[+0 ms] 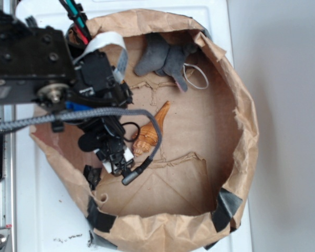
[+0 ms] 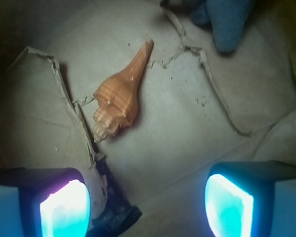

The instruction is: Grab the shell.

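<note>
I find the shell (image 2: 121,94) ahead and left of my hand (image 2: 147,205), untouched, its long axis slanting across the wide-apart fingers (image 2: 64,210).

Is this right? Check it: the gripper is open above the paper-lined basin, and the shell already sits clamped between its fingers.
Not quite. The gripper is open above the paper-lined basin, but the shell is not clamped: the wrist view shows it lying loose on the paper, clear of both fingers.
</note>
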You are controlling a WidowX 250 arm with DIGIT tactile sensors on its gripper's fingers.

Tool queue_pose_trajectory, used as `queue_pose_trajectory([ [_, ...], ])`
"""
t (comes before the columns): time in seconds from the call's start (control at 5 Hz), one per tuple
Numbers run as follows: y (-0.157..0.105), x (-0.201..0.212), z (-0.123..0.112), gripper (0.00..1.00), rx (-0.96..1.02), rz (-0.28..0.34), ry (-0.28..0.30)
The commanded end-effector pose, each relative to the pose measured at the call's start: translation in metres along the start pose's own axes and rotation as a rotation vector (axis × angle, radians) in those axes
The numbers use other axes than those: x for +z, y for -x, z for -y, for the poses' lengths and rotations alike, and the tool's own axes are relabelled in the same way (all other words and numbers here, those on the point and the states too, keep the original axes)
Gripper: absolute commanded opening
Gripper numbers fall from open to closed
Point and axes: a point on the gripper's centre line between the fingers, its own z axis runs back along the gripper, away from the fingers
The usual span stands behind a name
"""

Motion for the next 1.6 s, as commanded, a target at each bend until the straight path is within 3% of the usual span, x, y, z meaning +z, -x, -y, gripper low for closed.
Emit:
queue_pose_trajectory([
  [0.0,-0.017,-0.005,0.011,1.0,0.078,0.099,0.013],
  [0.8,-0.023,-0.052,0.033,1.0,0.086,0.112,-0.087],
  [1.2,-0.028,-0.069,0.042,1.0,0.103,0.079,-0.185],
  [1.4,-0.034,-0.067,0.041,0.0,0.131,0.051,-0.197],
])
